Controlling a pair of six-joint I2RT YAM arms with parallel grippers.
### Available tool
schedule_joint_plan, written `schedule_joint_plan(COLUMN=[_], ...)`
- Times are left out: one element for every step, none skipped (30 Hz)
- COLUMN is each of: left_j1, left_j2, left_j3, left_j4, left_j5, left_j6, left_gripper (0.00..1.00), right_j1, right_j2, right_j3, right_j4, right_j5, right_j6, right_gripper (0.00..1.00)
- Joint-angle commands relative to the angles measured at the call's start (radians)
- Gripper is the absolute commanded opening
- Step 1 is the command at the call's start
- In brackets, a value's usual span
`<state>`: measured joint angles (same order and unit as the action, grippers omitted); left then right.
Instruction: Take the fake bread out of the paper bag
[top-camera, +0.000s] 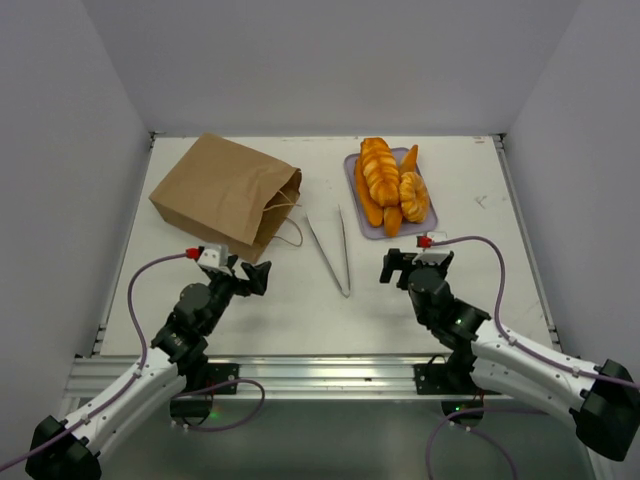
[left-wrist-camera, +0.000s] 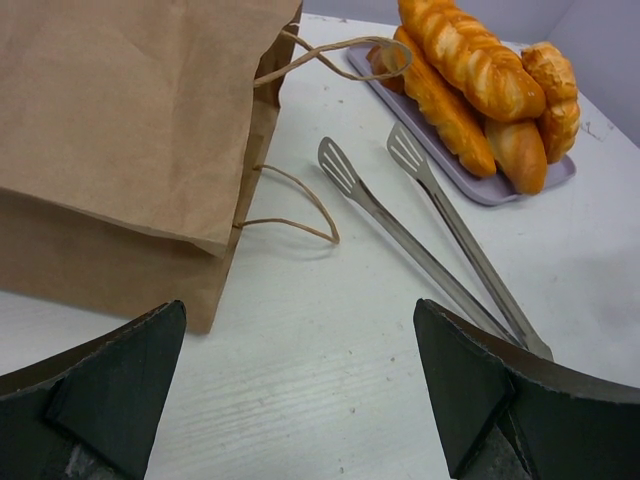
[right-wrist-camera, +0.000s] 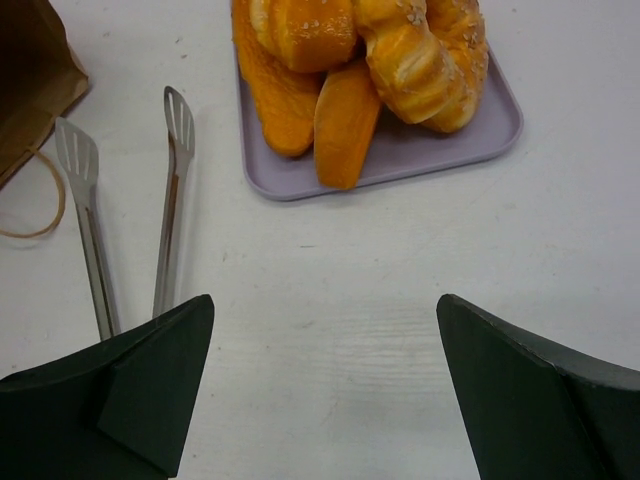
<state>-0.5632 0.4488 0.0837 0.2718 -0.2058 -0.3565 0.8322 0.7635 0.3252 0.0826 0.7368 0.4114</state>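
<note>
Pale grey walls close in a white table (top-camera: 300, 320) on three sides, its paint scuffed and specked in places. Both arms reach in from the near edge and hang low over the bare tabletop.

The left gripper (left-wrist-camera: 300, 315) has its jaws spread wide with nothing between them. Just ahead of it and to its left lies the bag (top-camera: 225, 192), flat on its side, creased plain brown paper with its mouth turned toward the tongs. Two thin string handles (left-wrist-camera: 300, 200) loop out from the mouth onto the table. What is inside the bag cannot be seen from any view.

The right gripper (right-wrist-camera: 325, 305) also stands wide apart and holds nothing. Straight ahead of it, well apart, sits a lavender tray (right-wrist-camera: 430, 150) piled with the bread (top-camera: 383, 180): a long thin loaf along the tray's left side, a ridged plump loaf on top, and rounder pieces to the right, all glossy orange-gold and touching one another. All the bread in view is on the tray, outside the bag.

Metal tongs (top-camera: 330, 250) lie on the table between the two grippers, ahead and to the right of the left one and ahead and to the left of the right one. Their slotted tips point away toward the gap between bag and tray, arms splayed.

A small red tag on each wrist's cable is too small to read.
</note>
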Motion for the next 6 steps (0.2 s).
schedule_joint_plan(left_j1=[0.002, 0.002, 0.003, 0.003, 0.002, 0.003], left_j2=[-0.002, -0.002, -0.001, -0.001, -0.002, -0.001], left_j3=[-0.005, -0.006, -0.006, -0.006, -0.006, -0.006], left_j4=[0.061, 0.061, 0.061, 0.061, 0.06, 0.06], left_j5=[-0.009, -0.009, -0.007, -0.007, -0.007, -0.007], left_j6=[-0.007, -0.007, -0.007, -0.007, -0.007, -0.009], left_gripper=[1.0, 1.0, 1.0, 1.0, 1.0, 1.0], right_j1=[0.002, 0.002, 0.002, 0.002, 0.002, 0.002], right_j2=[-0.006, -0.007, -0.007, -0.007, -0.006, -0.006], right_j3=[0.038, 0.037, 0.038, 0.047, 0.051, 0.051], right_j4=[0.031, 0.031, 0.026, 0.017, 0.006, 0.005], right_j5=[0.062, 0.062, 0.062, 0.068, 0.075, 0.082], right_j6=[0.032, 0.032, 0.029, 0.03, 0.035, 0.044], right_gripper=[0.99, 0.99, 0.99, 0.99, 0.99, 0.99])
